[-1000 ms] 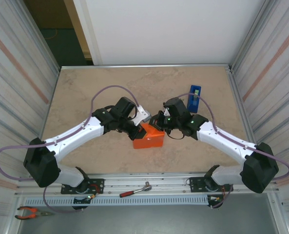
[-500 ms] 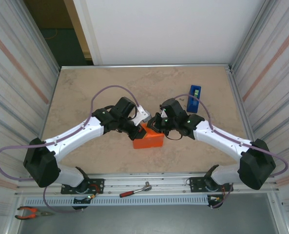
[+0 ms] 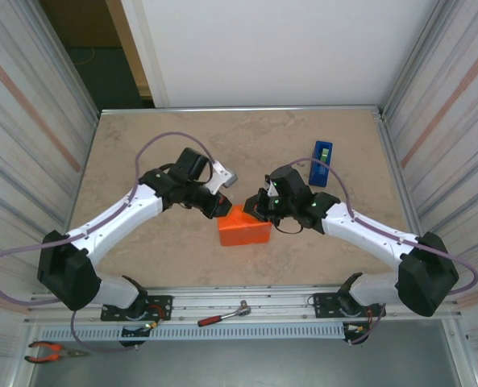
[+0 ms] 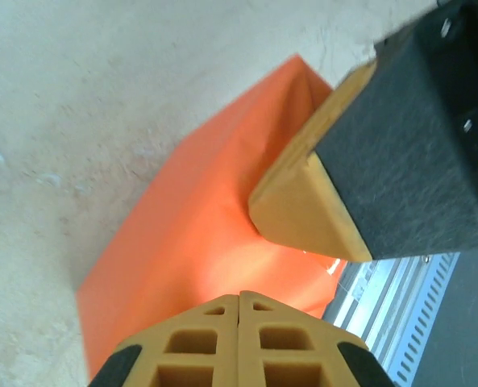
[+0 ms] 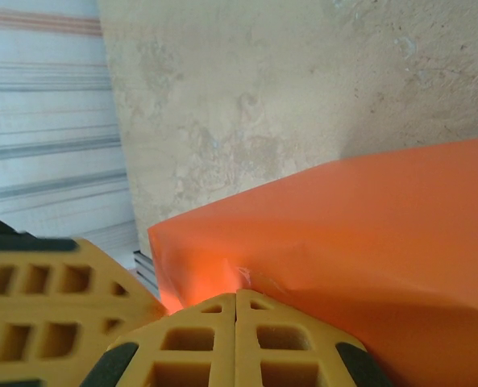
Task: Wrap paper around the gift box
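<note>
At the bottom of each wrist view, the left pincer (image 4: 239,298) and right pincer (image 5: 236,295) are sitting fully shut, gripping nothing, tips close together over the gift box (image 3: 245,231). The box is lying mid-frame on the table (image 3: 182,145), already skinned in orange paper (image 5: 359,234). This is probably fold-creasing. One tip should be pinning lightly while the other is smoothing outward, without shoving the box.
</note>
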`<state>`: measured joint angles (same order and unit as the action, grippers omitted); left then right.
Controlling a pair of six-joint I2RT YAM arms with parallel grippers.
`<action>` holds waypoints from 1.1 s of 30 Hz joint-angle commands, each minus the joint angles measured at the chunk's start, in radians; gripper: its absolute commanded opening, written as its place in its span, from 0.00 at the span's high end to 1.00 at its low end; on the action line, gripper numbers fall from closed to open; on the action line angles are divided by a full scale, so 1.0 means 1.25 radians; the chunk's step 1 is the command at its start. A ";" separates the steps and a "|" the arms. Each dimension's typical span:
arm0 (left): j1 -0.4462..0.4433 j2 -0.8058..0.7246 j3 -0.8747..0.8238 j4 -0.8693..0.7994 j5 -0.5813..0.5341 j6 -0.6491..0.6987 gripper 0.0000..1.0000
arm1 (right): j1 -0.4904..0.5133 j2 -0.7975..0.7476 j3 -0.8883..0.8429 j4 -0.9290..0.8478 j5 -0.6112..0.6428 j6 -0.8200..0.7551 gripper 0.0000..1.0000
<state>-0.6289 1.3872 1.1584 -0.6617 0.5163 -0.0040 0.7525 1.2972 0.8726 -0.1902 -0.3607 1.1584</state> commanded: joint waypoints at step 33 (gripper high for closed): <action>-0.047 0.032 -0.087 0.036 0.018 -0.013 1.00 | -0.003 -0.055 -0.044 -0.033 -0.095 -0.086 1.00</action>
<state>-0.6830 1.4136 1.0889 -0.5835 0.5606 -0.0231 0.7403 1.2621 0.8322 -0.1738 -0.4469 1.0870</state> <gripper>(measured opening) 0.051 0.042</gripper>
